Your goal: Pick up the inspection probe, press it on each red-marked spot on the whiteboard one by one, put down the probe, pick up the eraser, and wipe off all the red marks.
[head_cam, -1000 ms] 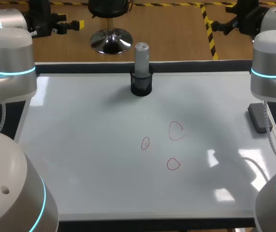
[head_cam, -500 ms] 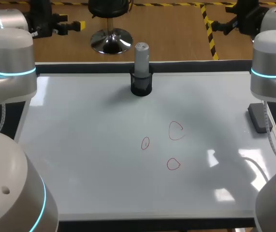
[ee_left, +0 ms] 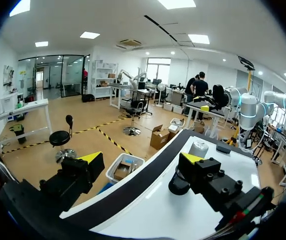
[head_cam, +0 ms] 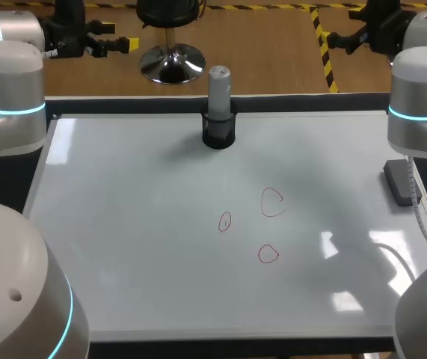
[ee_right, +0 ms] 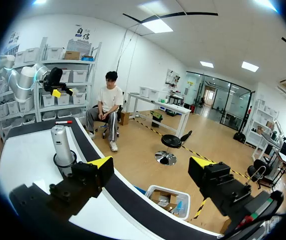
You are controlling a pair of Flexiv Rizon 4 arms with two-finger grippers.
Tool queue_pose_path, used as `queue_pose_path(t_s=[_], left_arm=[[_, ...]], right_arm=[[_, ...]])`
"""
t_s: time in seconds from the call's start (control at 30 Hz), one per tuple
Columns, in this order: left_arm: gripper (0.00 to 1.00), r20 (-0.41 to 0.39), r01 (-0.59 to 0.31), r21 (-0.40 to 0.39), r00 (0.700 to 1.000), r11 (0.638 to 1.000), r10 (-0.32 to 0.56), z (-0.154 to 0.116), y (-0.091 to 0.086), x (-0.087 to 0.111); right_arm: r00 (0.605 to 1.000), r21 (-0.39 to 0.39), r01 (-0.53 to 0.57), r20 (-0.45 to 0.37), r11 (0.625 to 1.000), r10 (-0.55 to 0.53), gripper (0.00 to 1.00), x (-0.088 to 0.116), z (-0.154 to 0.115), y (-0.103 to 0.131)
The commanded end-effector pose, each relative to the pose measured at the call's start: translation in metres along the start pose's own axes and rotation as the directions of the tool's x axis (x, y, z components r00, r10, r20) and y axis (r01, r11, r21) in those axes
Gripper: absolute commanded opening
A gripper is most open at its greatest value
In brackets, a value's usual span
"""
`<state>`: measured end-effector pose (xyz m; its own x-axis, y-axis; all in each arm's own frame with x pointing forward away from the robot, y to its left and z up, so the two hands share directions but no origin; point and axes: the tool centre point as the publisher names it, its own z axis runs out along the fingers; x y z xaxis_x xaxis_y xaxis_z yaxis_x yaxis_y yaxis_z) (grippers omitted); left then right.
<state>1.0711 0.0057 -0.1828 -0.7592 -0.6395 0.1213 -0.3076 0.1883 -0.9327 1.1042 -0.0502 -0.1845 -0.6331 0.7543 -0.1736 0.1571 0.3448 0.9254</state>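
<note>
**Nothing started: probe in its holder**

The probe [head_cam: 219, 86] stands upright in its holder [head_cam: 218, 133] at the middle of the whiteboard's [head_cam: 123, 224] far edge. Three red marks [head_cam: 272, 202] lie unwiped right of centre, and the eraser [head_cam: 401, 182] lies at the right edge. The left gripper [ee_left: 141, 167] and right gripper [ee_right: 152, 170] hang beyond the far edge, fingers spread and empty. Every step remains.

Bright overhead lighting throws white glare patches across the whiteboard [head_cam: 123, 224], shadows soft.
</note>
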Motion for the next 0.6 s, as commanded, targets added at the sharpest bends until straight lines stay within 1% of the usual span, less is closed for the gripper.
queue_pose_path(t_s=[0.03,0.1,0.3,0.37,0.43,0.6], left_arm=[[1.0,-0.054,-0.009,0.014,0.998,1.0,0.01,0.0,0.002,-0.001],[1.0,-0.084,-0.022,0.017,0.996,1.0,0.023,0.001,0.003,0.002],[1.0,-0.131,-0.047,0.016,0.99,0.999,0.049,0.005,0.004,0.01],[1.0,-0.164,-0.035,0.03,0.986,0.999,0.04,0.007,0.005,0.013],[1.0,-0.159,-0.056,0.016,0.986,0.998,0.057,0.01,0.005,0.016],[1.0,-0.189,-0.08,0.0,0.979,0.997,0.078,0.018,0.011,0.029]], right_arm=[[1.0,0.0,0.0,0.0,1.0,0.0,1.0,0.0,0.0,0.0],[1.0,0.0,0.0,0.0,1.0,0.0,1.0,0.0,0.0,0.0],[1.0,0.0,0.0,0.0,1.0,0.0,1.0,0.0,0.0,0.0],[1.0,0.0,0.0,0.0,1.0,0.0,1.0,0.0,0.0,0.0],[1.0,0.0,0.0,0.0,1.0,0.0,1.0,0.0,0.0,0.0],[1.0,0.0,0.0,0.0,1.0,0.0,1.0,0.0,0.0,0.0]])
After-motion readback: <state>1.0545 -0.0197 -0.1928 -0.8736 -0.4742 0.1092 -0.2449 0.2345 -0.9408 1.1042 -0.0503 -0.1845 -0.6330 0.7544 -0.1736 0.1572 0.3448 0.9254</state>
